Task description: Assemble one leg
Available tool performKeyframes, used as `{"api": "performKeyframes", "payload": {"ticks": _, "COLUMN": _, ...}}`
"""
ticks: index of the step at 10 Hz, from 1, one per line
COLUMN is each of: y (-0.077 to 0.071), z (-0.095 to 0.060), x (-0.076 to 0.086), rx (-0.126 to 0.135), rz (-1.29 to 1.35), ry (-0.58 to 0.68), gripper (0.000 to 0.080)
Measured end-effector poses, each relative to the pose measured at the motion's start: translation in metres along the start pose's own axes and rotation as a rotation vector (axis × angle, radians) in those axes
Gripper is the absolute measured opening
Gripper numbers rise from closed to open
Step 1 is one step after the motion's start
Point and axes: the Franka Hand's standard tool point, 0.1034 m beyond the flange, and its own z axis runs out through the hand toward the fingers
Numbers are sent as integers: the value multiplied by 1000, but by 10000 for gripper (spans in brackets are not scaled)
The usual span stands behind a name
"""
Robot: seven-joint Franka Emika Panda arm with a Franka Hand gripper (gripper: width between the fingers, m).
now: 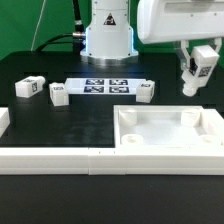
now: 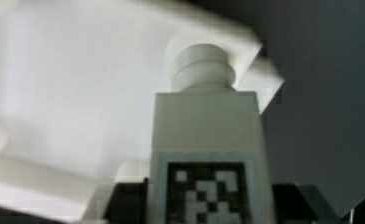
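Observation:
My gripper (image 1: 198,72) is at the exterior view's far right, above the table, shut on a white leg (image 1: 197,78) that hangs below it. In the wrist view the leg (image 2: 205,130) stands between my dark fingers (image 2: 133,205), its marker tag facing the camera and its round peg pointing away. The large white tray-like piece (image 1: 165,130) lies below and in front of the held leg; in the wrist view its blurred surface (image 2: 72,100) fills the area behind the leg. Three more legs lie on the table: two at the left (image 1: 27,88) (image 1: 58,94), one near the middle (image 1: 146,91).
The marker board (image 1: 105,86) lies in front of the robot base (image 1: 107,35). A long white wall (image 1: 60,160) runs along the front edge. A white block (image 1: 3,122) sits at the far left.

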Motion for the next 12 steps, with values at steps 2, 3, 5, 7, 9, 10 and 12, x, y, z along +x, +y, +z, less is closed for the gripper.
{"api": "performKeyframes", "payload": {"ticks": 2, "y": 11, "z": 9, "x": 26, "rx": -3, "rz": -24, "ry": 20, "gripper": 290}}
{"api": "performKeyframes", "payload": {"ticks": 3, "y": 18, "z": 15, "x": 39, "rx": -2, "rz": -45, "ry": 21, "gripper": 290}}
{"api": "performKeyframes", "payload": {"ticks": 5, "y": 26, "z": 18, "x": 54, "rx": -13, "rz": -47, "ry": 62, "gripper": 290}}
{"api": "performKeyframes", "payload": {"ticks": 7, "y": 26, "z": 20, "x": 52, "rx": -12, "rz": -48, "ry": 58, "gripper": 290}}
{"api": "performKeyframes", "payload": {"ticks": 9, "y": 35, "z": 22, "x": 51, "rx": -52, "rz": -65, "ry": 189, "gripper": 290}}
{"api": "performKeyframes", "payload": {"ticks": 10, "y": 35, "z": 24, "x": 51, "rx": -45, "rz": -65, "ry": 167, "gripper": 290}}
{"api": "performKeyframes", "payload": {"ticks": 12, "y": 42, "z": 26, "x": 66, "rx": -52, "rz": -71, "ry": 186, "gripper": 290}}
